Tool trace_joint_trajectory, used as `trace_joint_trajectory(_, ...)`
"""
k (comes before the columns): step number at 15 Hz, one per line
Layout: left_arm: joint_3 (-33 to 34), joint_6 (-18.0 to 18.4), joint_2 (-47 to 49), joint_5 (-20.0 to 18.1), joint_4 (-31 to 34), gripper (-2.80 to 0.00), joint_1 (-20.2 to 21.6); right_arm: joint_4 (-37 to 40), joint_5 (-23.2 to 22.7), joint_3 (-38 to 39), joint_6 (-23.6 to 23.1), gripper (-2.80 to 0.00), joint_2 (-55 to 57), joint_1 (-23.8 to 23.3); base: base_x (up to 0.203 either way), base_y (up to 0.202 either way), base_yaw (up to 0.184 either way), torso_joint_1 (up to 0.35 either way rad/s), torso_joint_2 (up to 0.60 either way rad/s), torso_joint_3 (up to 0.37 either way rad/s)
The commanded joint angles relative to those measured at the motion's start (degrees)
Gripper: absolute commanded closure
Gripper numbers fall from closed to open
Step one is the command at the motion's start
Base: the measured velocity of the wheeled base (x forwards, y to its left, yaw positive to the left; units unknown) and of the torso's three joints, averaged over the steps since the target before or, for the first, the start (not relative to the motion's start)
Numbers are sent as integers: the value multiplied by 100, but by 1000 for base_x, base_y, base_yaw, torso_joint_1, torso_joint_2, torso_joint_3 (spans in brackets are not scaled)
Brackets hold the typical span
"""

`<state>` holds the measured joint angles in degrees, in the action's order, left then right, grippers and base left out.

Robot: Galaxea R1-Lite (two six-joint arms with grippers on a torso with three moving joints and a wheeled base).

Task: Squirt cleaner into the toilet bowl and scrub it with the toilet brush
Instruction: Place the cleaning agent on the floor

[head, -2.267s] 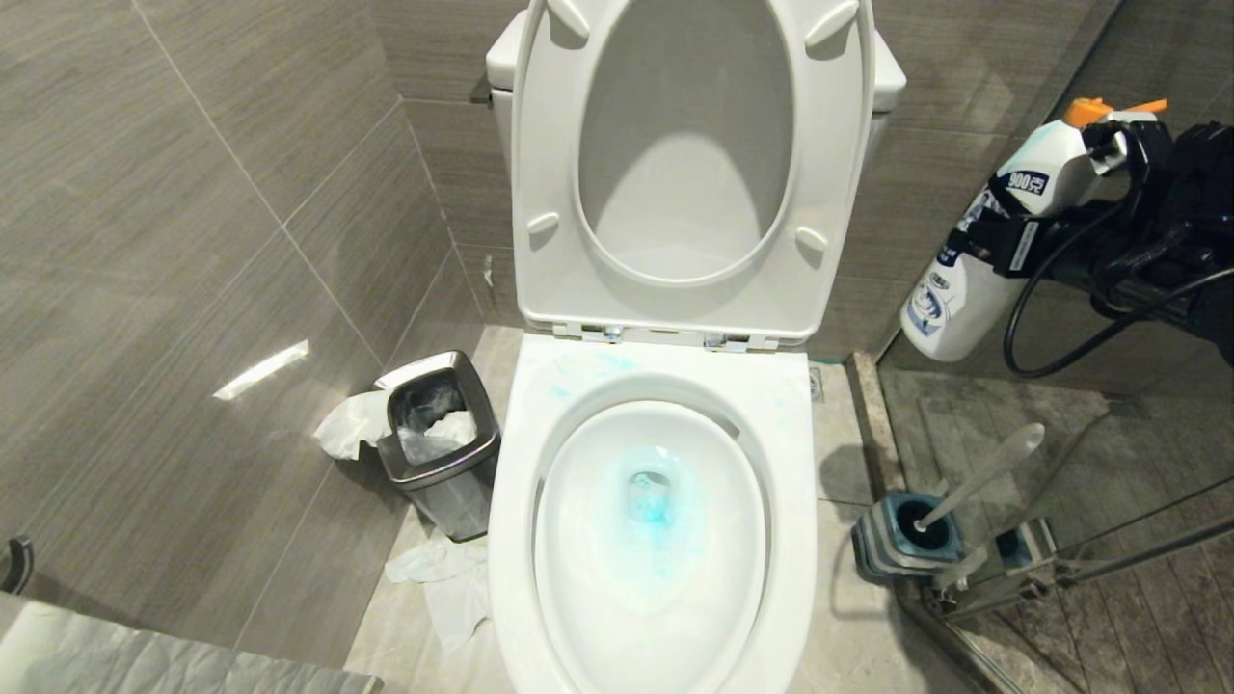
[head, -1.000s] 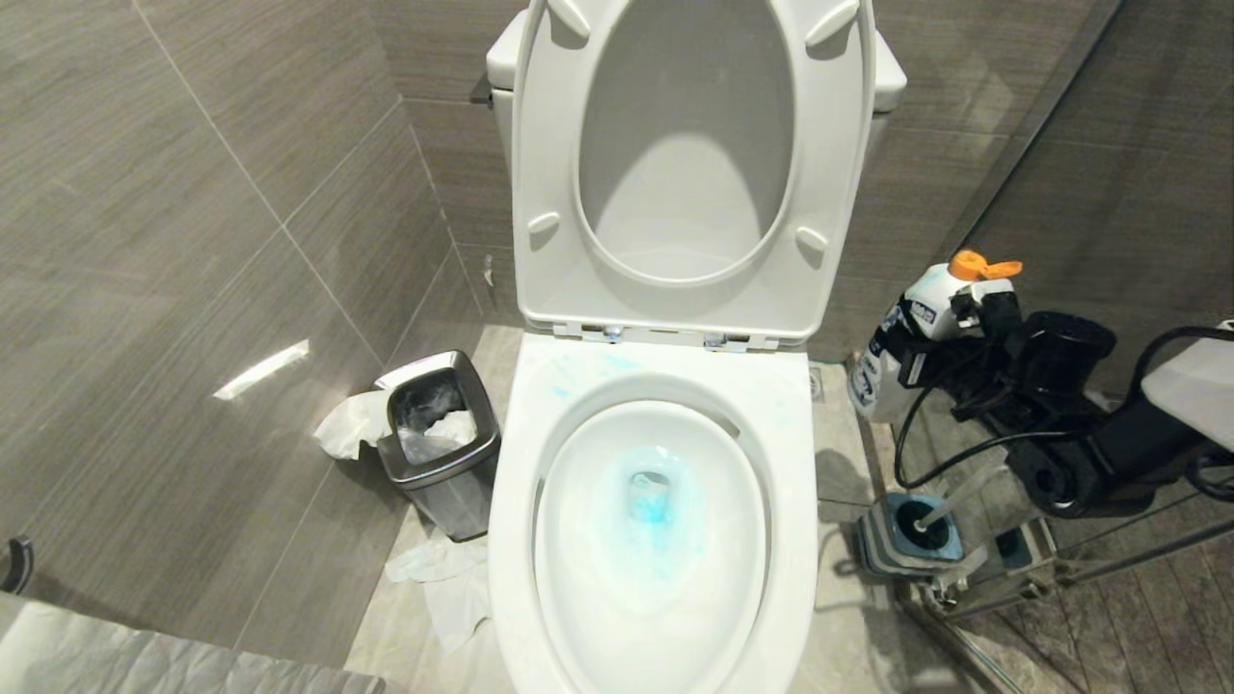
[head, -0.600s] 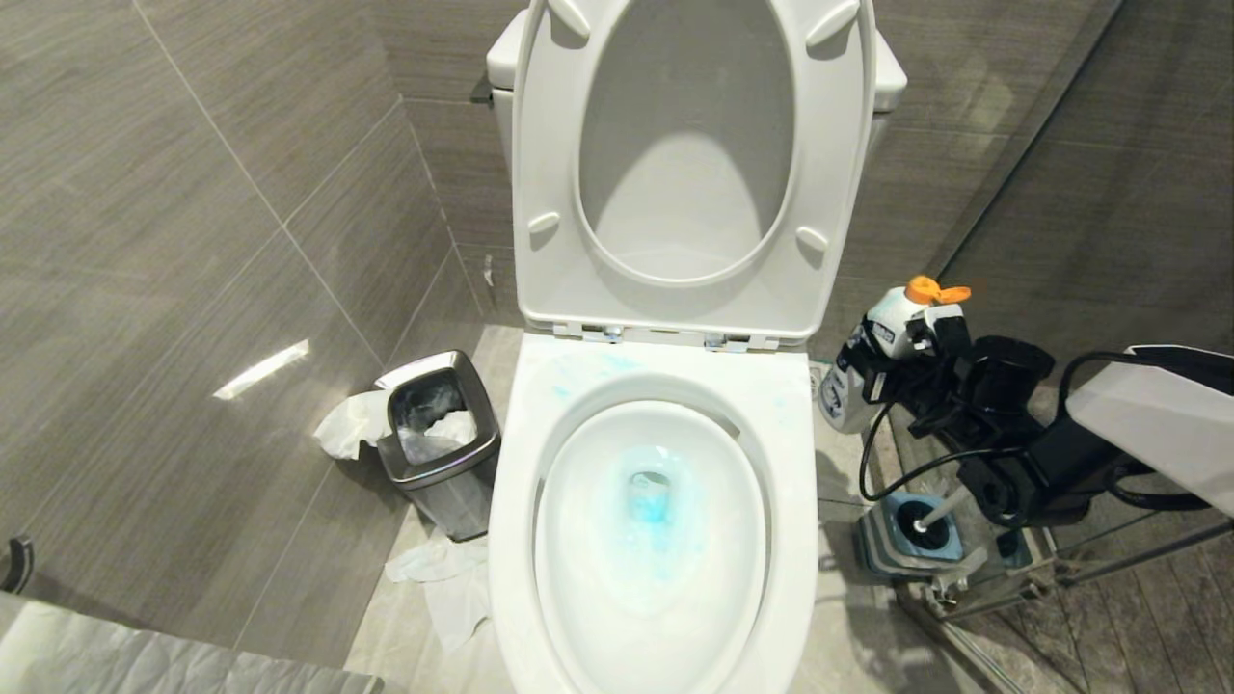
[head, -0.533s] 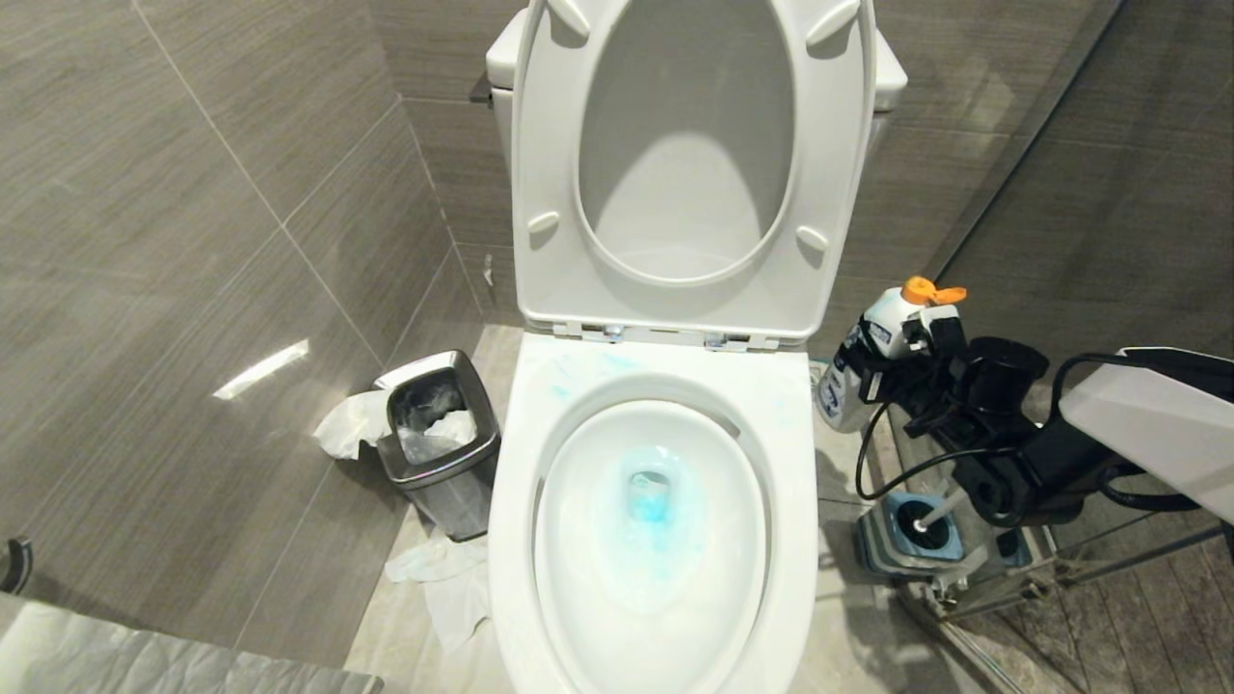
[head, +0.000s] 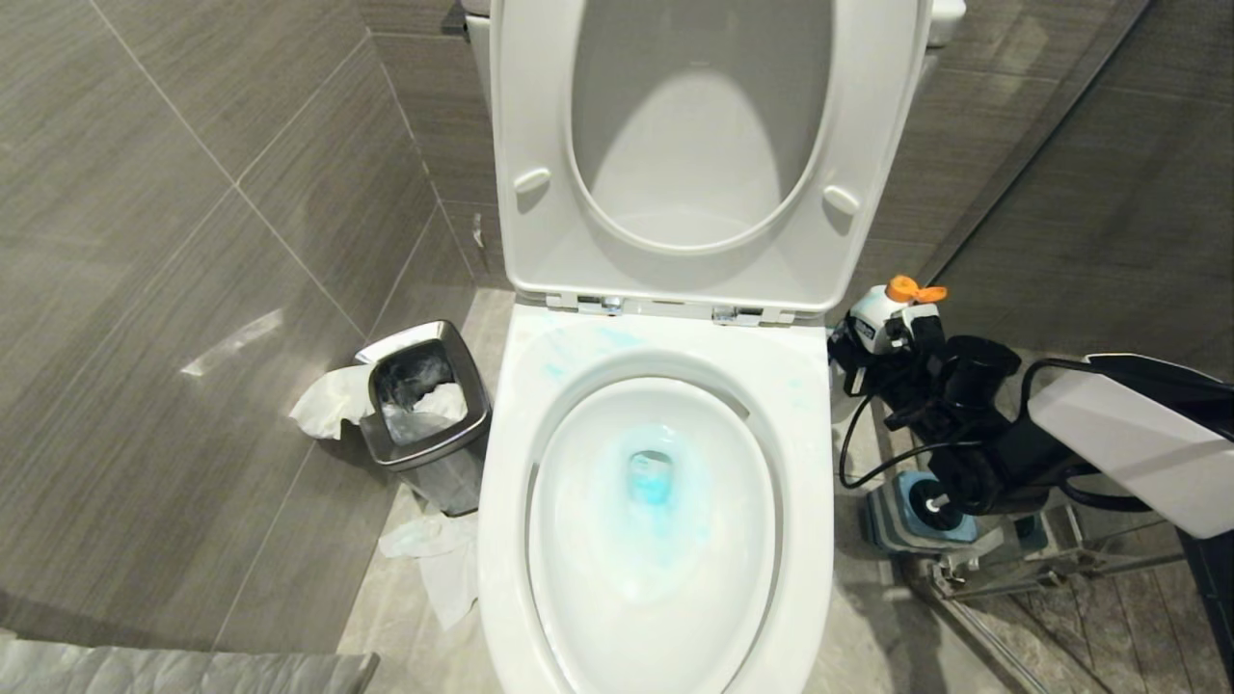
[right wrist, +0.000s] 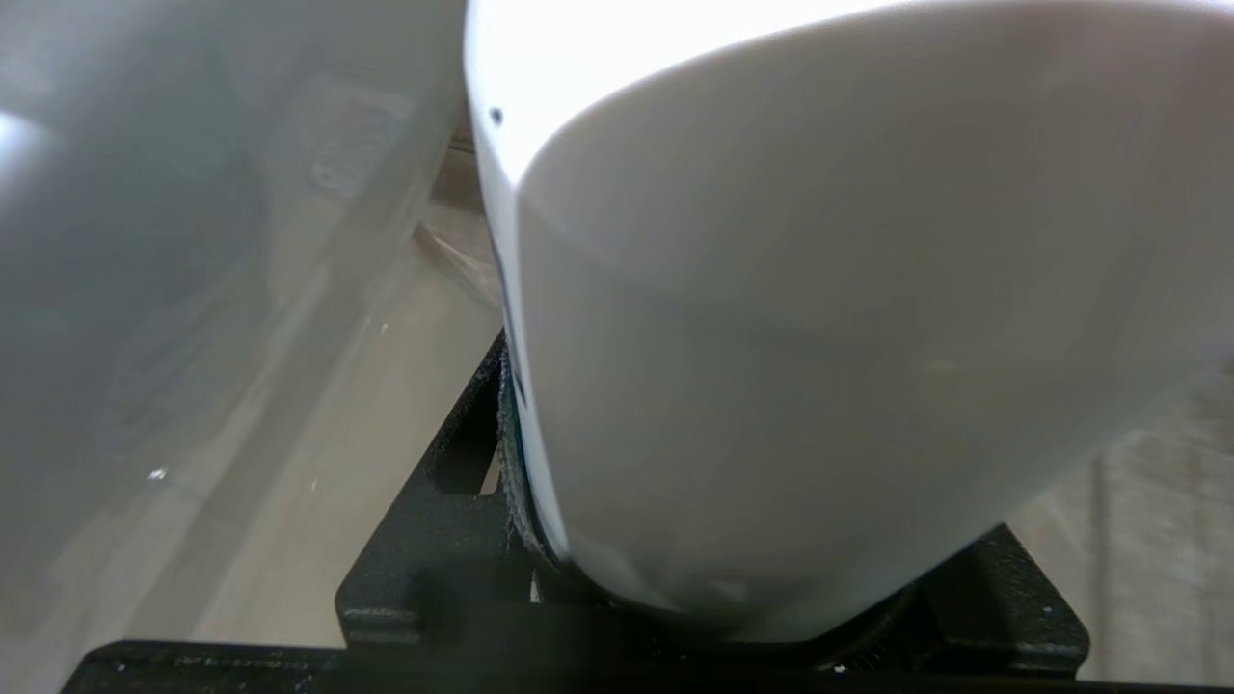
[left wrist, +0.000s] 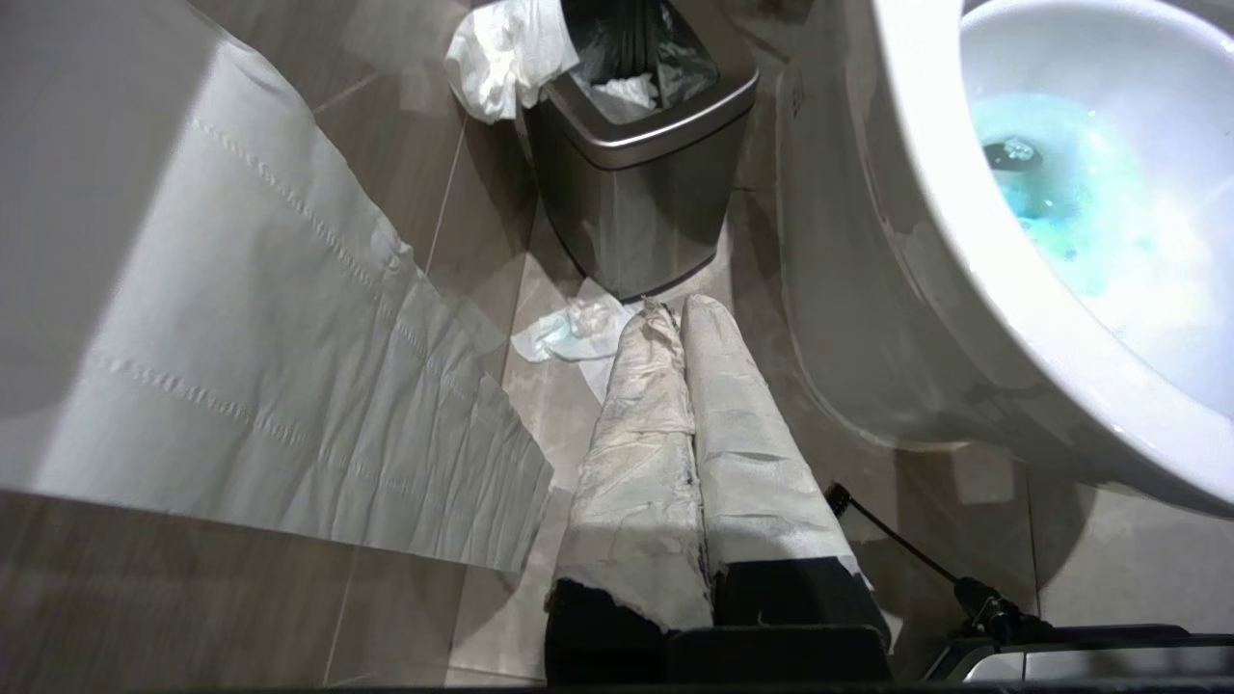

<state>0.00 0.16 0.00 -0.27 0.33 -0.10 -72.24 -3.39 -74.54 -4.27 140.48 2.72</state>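
1. Toilet bowl [head: 656, 540] sits centre, seat raised, with turquoise cleaner [head: 651, 482] pooled at its drain.
2. My left pincer [left wrist: 684, 318] hangs low beside the bowl, fingers pressed together, aimed at the steel bin [left wrist: 641, 183].
3. My right pincer [head: 882, 337], arm stretched low and forward, is clamped on a white bottle [head: 872, 318] right of the bowl.
4. The toilet brush [head: 933, 503] stands in its holder [head: 892, 520] under that arm.

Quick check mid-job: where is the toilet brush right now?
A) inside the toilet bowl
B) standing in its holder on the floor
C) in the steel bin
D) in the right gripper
B: the toilet brush sits head-down in its blue-grey holder right of the toilet bowl, while the right gripper holds the cleaner bottle.
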Motion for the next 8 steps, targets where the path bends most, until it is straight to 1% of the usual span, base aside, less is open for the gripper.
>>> trace_joint_trajectory(1, 9, -7, 9, 1, 2, 0, 1, 75, -4, -235, 33, 0, -59, 1, 0, 0, 0, 7, 2, -203)
trace_joint_trajectory(8, 9, -16, 9, 1, 2, 0, 1, 480, -21, -805, 28, 0, -347, 1, 0, 0, 0, 3, 4, -196)
